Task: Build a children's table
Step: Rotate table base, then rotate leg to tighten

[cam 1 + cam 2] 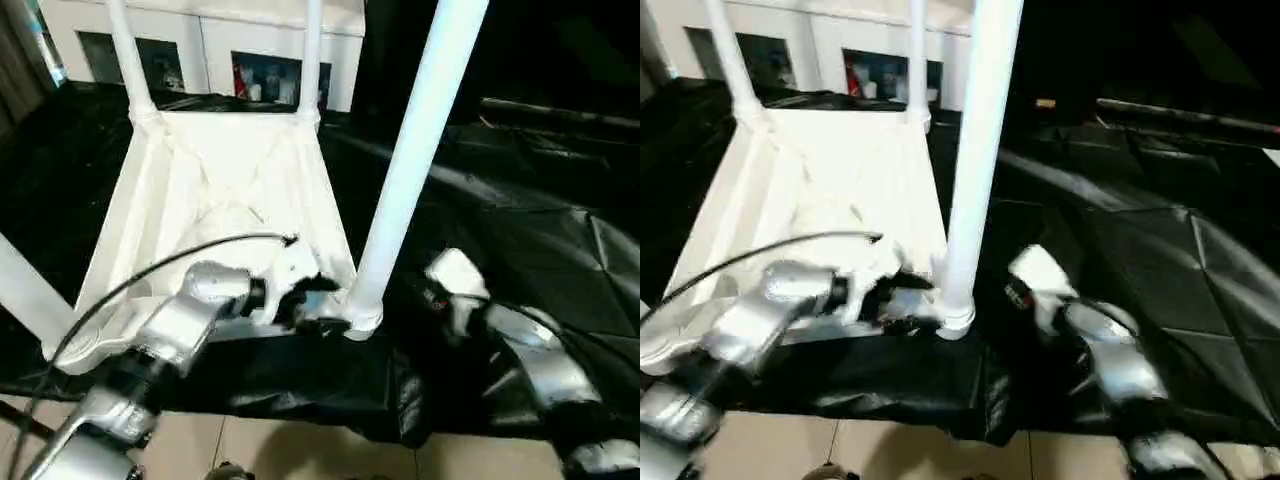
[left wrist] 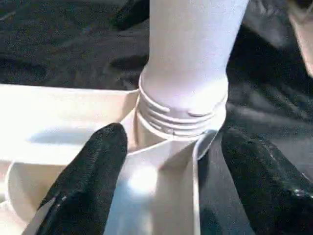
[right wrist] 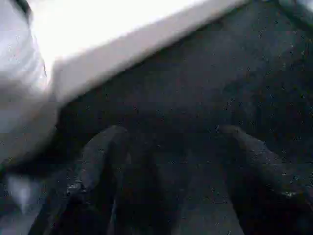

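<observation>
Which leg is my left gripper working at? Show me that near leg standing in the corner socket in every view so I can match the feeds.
Left eye view: near leg, right of centre, rising from the tabletop's near right corner.
Right eye view: same leg, at centre.
Left wrist view: its ribbed base between the left gripper's fingers.
Right wrist view: blurred white at one edge; cannot confirm the leg.
Shared landmark: the corner socket.

White glass-door cabinet (image 1: 210, 45) behind, black sheeting (image 1: 540, 220), beige tiled floor (image 1: 300, 455)
</observation>
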Tool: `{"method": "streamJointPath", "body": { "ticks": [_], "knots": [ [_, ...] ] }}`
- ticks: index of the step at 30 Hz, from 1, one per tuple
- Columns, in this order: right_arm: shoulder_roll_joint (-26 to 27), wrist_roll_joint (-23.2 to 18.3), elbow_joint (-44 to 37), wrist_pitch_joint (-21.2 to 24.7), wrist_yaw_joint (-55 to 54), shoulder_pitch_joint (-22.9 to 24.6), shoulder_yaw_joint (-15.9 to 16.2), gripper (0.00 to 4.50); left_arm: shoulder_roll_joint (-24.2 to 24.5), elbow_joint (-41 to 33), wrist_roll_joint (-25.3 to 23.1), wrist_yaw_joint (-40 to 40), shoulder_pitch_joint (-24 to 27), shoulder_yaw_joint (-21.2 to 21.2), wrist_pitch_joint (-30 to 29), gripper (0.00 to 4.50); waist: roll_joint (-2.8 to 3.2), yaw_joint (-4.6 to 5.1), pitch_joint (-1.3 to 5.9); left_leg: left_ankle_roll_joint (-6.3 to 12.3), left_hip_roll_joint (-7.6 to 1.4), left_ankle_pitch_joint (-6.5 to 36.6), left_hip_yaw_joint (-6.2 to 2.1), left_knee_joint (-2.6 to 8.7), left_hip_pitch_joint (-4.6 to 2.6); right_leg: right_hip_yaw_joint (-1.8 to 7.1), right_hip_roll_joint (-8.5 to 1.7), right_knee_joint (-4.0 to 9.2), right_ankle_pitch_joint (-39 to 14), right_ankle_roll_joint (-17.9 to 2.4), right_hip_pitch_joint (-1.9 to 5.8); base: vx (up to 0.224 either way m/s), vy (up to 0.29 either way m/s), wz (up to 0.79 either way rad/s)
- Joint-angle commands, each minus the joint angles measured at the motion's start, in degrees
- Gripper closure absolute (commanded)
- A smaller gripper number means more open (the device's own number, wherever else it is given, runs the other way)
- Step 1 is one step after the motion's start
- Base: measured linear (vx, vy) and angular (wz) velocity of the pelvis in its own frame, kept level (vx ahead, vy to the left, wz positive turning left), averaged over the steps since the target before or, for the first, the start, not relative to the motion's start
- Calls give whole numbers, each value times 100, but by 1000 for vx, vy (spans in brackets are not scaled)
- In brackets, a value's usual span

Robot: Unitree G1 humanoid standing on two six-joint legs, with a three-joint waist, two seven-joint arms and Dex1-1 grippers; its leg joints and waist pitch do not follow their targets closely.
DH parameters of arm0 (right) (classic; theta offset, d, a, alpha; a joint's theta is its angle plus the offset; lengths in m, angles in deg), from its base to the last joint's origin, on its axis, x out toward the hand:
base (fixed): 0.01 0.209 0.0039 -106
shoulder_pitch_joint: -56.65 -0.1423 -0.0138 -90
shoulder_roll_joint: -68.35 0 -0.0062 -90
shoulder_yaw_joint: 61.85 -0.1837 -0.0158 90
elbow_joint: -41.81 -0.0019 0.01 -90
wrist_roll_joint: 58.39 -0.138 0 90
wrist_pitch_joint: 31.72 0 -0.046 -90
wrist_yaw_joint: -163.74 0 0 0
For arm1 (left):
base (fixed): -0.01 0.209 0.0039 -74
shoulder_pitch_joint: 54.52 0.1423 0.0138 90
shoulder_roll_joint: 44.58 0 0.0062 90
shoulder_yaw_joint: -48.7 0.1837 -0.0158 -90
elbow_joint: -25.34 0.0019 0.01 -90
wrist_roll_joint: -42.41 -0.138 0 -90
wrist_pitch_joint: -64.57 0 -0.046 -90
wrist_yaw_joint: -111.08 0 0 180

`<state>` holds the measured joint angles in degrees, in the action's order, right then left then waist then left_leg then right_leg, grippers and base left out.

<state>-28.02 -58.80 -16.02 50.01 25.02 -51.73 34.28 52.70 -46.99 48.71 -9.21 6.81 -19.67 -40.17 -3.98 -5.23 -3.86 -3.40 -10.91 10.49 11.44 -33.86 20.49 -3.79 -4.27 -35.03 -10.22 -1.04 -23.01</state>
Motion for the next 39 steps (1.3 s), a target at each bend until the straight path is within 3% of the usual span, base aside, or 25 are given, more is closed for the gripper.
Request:
{"method": "streamJointPath", "body": {
  "ticks": [1, 3, 4, 5, 6, 9, 10, 13, 17, 20, 21, 23, 24, 26, 27, 28, 29, 32, 34, 35, 39],
  "knots": [
    [-37, -85, -222, 123, 39, 27, -40, 138, 91, -20, -237, -108, 100, 58, -207, 119, -19, -13, 359, 121, -259, 1350, -140, 424, -32, 297, -429, 463, -1897, -927, 263, 0, 0, 0],
    [-108, -112, -520, 297, 112, 203, -60, 138, 280, -218, -287, 8, 238, 116, -382, 139, -25, 6, 346, 106, -264, 1405, -164, 439, -6, 295, -439, 476, -2135, -808, 274, 0, 0, 0],
    [-139, -130, -684, 347, 135, 337, -79, 138, 364, -372, -244, 47, 353, 86, -486, 151, 21, -3, 349, 76, -269, 1476, -171, 444, -32, 295, -447, 496, -2266, -755, 253, 0, 0, 0],
    [-162, -143, -800, 395, 149, 414, -102, 138, 400, -473, -206, 65, 403, 48, -539, 159, 15, 12, 349, 75, -260, 1513, -165, 436, -48, 301, -434, 497, -2252, -780, 239, 0, 0, 0],
    [-175, -151, -884, 426, 155, 472, -116, 138, 426, -534, -197, 62, 441, 22, -549, 159, 53, -5, 350, 72, -262, 1527, -166, 442, -61, 302, -430, 505, -2222, -796, 235, 0, 0, 0],
    [-214, -184, -1105, 550, 153, 593, -128, 138, 496, -683, -186, 44, 509, -15, -657, 184, 44, -5, 349, 49, -274, 1609, -167, 452, -69, 298, -414, 496, -2121, -847, 224, 0, 0, 0],
    [-265, -224, -1292, 638, 157, 707, -130, 138, 673, -883, -145, 157, 596, 1, -764, 195, 87, 1, 347, 22, -270, 1670, -170, 460, -82, 295, -406, 497, -2106, -865, 217, 0, 0, 0],
    [-320, -258, -1527, 777, 159, 848, -155, 138, 855, -1186, -34, 263, 730, -64, -889, 206, 80, 9, 345, 3, -268, 1701, -168, 466, -75, 301, -399, 487, -2021, -877, 230, 0, 0, 0],
    [-374, -259, -1611, 835, 185, 894, -161, 138, 840, -1229, 179, 465, 788, -260, -344, 241, 80, 9, 343, 9, -252, 1721, -162, 458, -74, 298, -402, 517, -2152, -847, 222, 0, 0, 0],
    [-416, -259, -1688, 930, 204, 891, -155, 138, 903, -1190, 278, 714, 737, -354, 21, 270, 83, 5, 354, -6, -261, 1686, -164, 465, -88, 303, -395, 491, -1922, -888, 216, 0, 0, 0],
    [-434, -273, -1726, 965, 206, 903, -151, 138, 870, -1203, 368, 685, 708, -428, -33, 270, 111, 1, 355, -16, -262, 1694, -163, 464, -90, 306, -398, 483, -1881, -911, 216, 0, 0, 0],
    [-451, -285, -1759, 991, 205, 917, -144, 138, 857, -1225, 492, 730, 671, -488, -167, 270, 106, 9, 353, -32, -259, 1712, -156, 463, -88, 304, -393, 476, -1833, -949, 225, 0, 0, 0],
    [-465, -293, -1786, 1020, 201, 926, -137, 138, 873, -1236, 594, 835, 628, -521, -309, 257, 148, 2, 353, -49, -252, 1715, -158, 459, -92, 305, -398, 471, -1833, -973, 227, 0, 0, 0],
    [-464, -291, -1798, 1034, 200, 931, -139, 138, 897, -1230, 616, 911, 616, -516, -350, 249, 119, 9, 353, -55, -252, 1727, -156, 459, -95, 301, -388, 480, -1841, -977, 231, 0, 0, 0],
    [-464, -294, -1874, 1060, 187, 991, -151, 138, 992, -1252, 623, 1065, 632, -478, -409, 239, 169, 8, 353, -64, -254, 1731, -159, 462, -104, 305, -388, 480, -1792, -988, 227, 0, 0, 0],
    [-464, -291, -1908, 1073, 179, 1016, -153, 138, 1054, -1230, 544, 1100, 639, -422, -390, 234, 183, 7, 354, -63, -252, 1718, -165, 465, -92, 306, -382, 466, -1726, -988, 241, 0, 0, 0],
    [-463, -290, -1949, 1089, 170, 1044, -152, 138, 1119, -1191, 442, 1132, 649, -356, -308, 227, 157, 18, 357, -51, -253, 1706, -161, 463, -91, 306, -380, 464, -1690, -986, 243, 0, 0, 0],
    [-449, -295, -2024, 1124, 152, 1092, -146, 138, 1142, -962, 234, 1043, 617, -302, -7, 227, 211, 18, 359, -52, -243, 1716, -161, 454, -96, 305, -382, 470, -1712, -981, 245, 0, 0, 0],
    [-445, -298, -2042, 1136, 147, 1101, -142, 138, 1151, -896, 207, 1051, 596, -291, 39, 227, 195, 19, 363, -49, -241, 1720, -157, 450, -92, 307, -386, 476, -1752, -964, 250, 0, 0, 0],
    [-445, -305, -2065, 1137, 150, 1137, -121, 138, 1166, -738, 141, 1000, 549, -326, 143, 227, 222, 10, 361, -41, -240, 1710, -163, 452, -90, 305, -392, 482, -1822, -954, 250, 0, 0, 0],
    [-434, -294, -2088, 1132, 141, 1182, -93, 138, 1179, -490, 127, 966, 462, -451, 209, 253, 235, 21, 366, -46, -235, 1767, -163, 452, -96, 296, -383, 496, -1904, -913, 242, 0, 0, 0]
  ]
}}
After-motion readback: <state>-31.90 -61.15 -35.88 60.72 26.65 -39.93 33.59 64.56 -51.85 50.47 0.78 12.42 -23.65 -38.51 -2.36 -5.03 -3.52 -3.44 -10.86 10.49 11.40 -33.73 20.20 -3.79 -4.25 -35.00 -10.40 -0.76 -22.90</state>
